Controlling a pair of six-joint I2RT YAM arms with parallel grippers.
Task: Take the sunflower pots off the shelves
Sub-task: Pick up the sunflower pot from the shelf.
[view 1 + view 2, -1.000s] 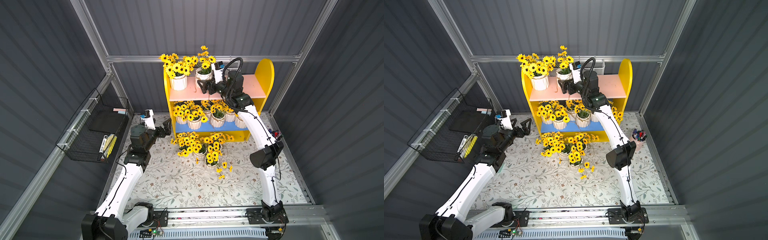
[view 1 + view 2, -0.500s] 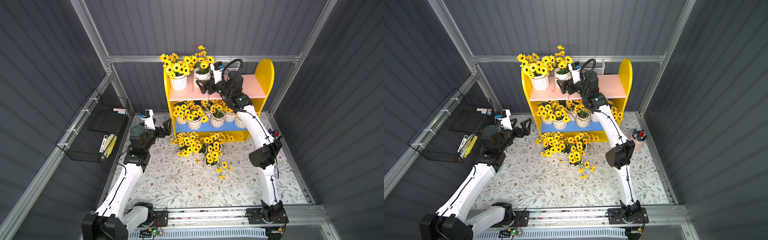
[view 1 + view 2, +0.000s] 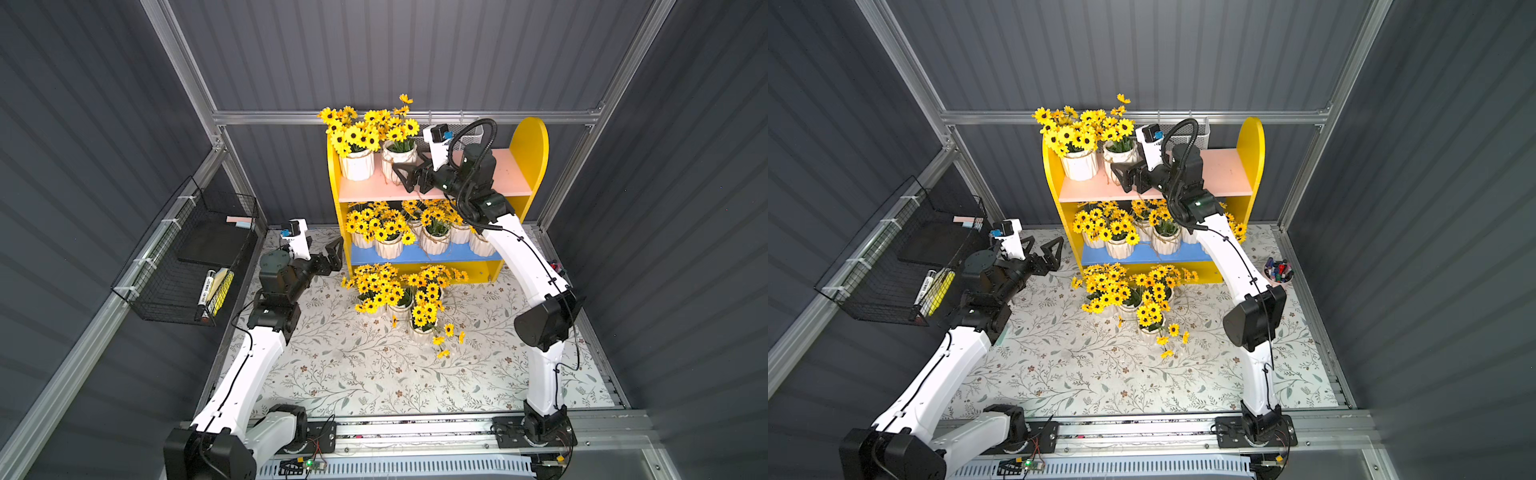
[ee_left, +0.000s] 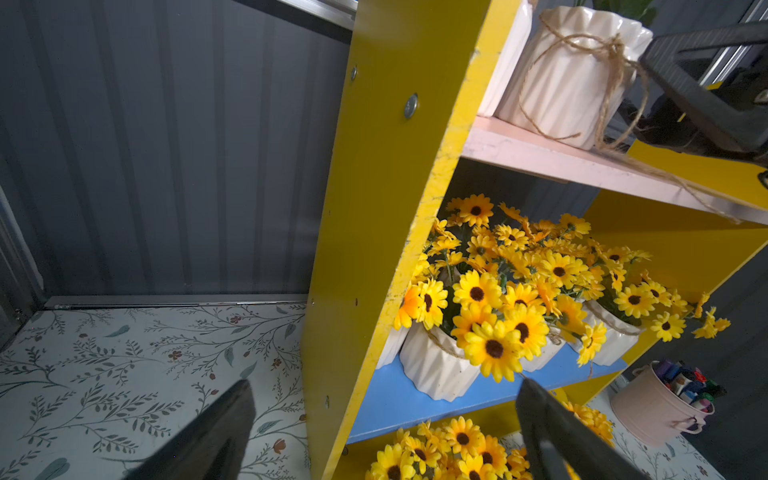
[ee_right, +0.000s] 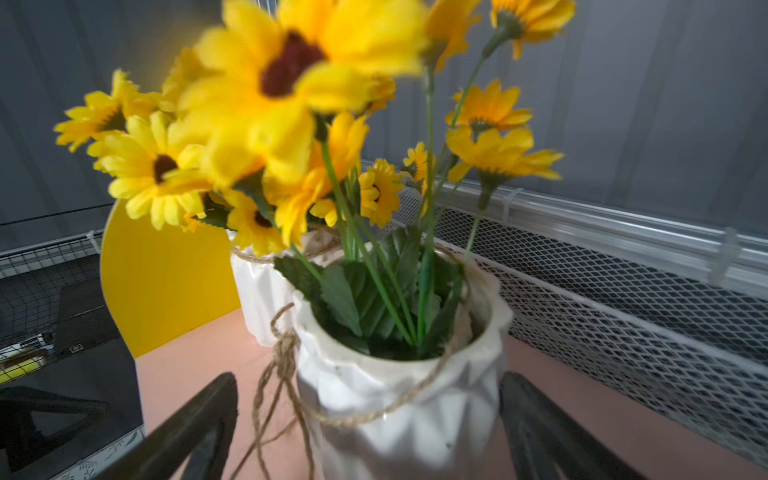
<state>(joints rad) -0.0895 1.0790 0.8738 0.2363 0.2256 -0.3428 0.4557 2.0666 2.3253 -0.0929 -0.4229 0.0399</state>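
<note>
The shelves (image 3: pixel 528 141) stand at the back. Two sunflower pots are on the pink upper board (image 3: pixel 507 174). My right gripper (image 3: pixel 409 172) (image 5: pixel 370 382) is open around the right-hand pot (image 3: pixel 397 160) (image 5: pixel 399 399), one finger on either side of its white ribbed body. The other upper pot (image 3: pixel 356 164) (image 5: pixel 262 299) stands just beyond it. Several pots (image 3: pixel 390 247) (image 4: pixel 436 370) fill the blue lower board. Several more (image 3: pixel 399 309) stand on the floor in front. My left gripper (image 3: pixel 332 257) (image 4: pixel 384 386) is open and empty beside the left yellow side panel (image 4: pixel 386 208).
A black wire basket (image 3: pixel 187 257) hangs on the left wall. A white mesh basket (image 3: pixel 469 133) (image 5: pixel 623 316) sits close behind the upper board. A pink cup of pens (image 3: pixel 1278 274) (image 4: pixel 660 411) stands on the floral mat right of the shelves.
My right gripper has moved a little left along the upper board, round the right-hand pot. That pot and its flowers now stand nearer the neighbouring pot. The left arm has not moved.
</note>
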